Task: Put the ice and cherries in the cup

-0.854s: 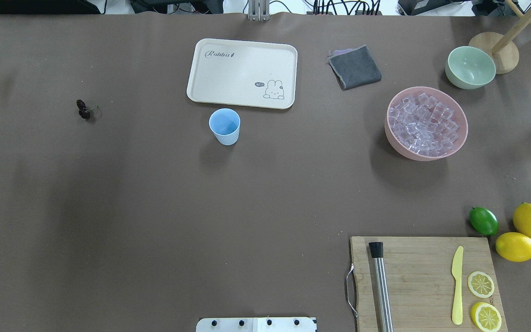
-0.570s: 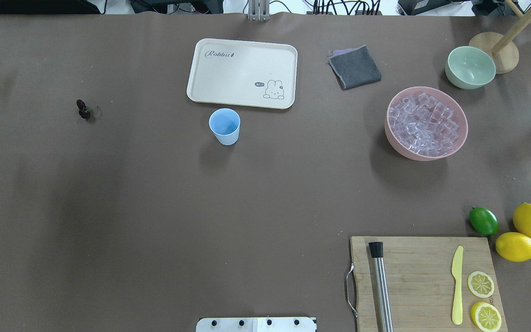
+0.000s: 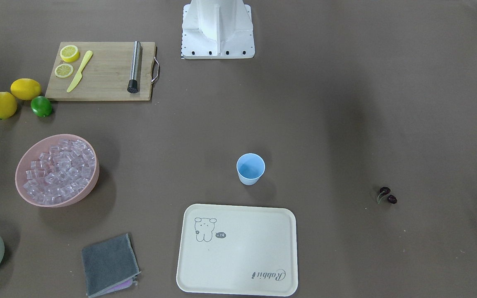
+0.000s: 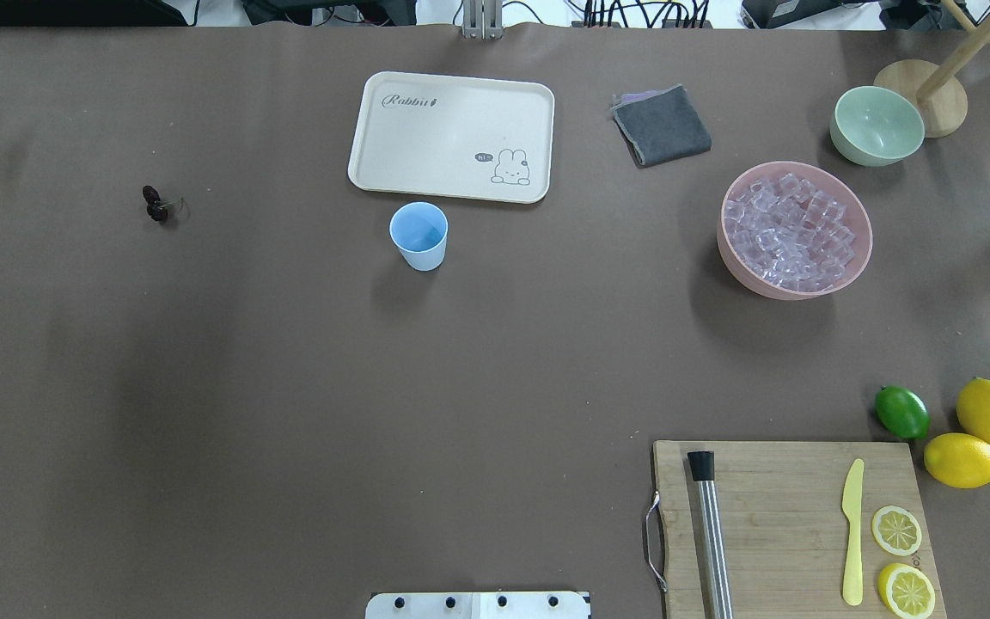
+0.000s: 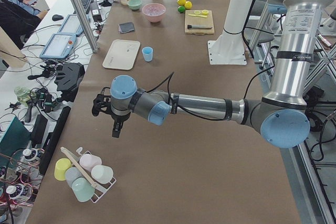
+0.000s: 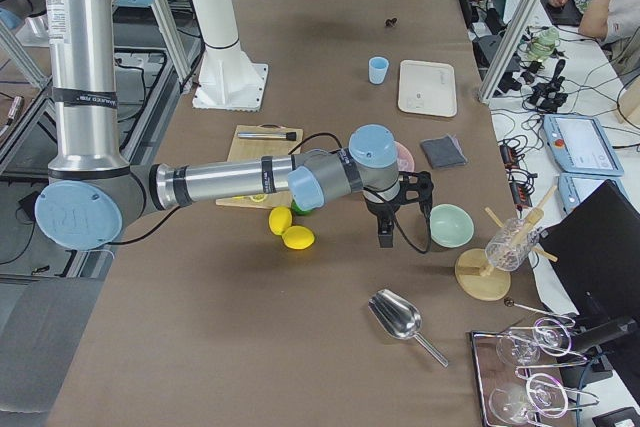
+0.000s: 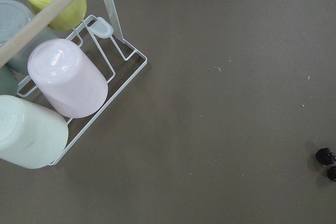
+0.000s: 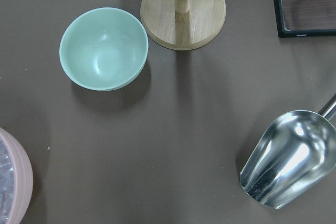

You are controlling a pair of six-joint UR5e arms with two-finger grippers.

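Note:
The light-blue cup (image 4: 418,234) stands upright and empty near the table's middle, just in front of a cream tray; it also shows in the front view (image 3: 250,167). The cherries (image 4: 155,204) lie on the table far to its left and at the left wrist view's right edge (image 7: 328,162). The ice (image 4: 791,228) fills a pink bowl (image 4: 744,275) at the right. My left gripper (image 5: 116,129) hangs over the table's left part, near a cup rack. My right gripper (image 6: 386,237) hangs over the right part, near the green bowl. I cannot tell whether either is open or shut.
A cream tray (image 4: 452,136), a grey cloth (image 4: 661,125) and a pale green bowl (image 4: 876,125) sit at the back. A cutting board (image 4: 787,524) holds a muddler, a knife and lemon slices; a lime (image 4: 901,412) and lemons lie beside it. A metal scoop (image 8: 289,158) lies at the right.

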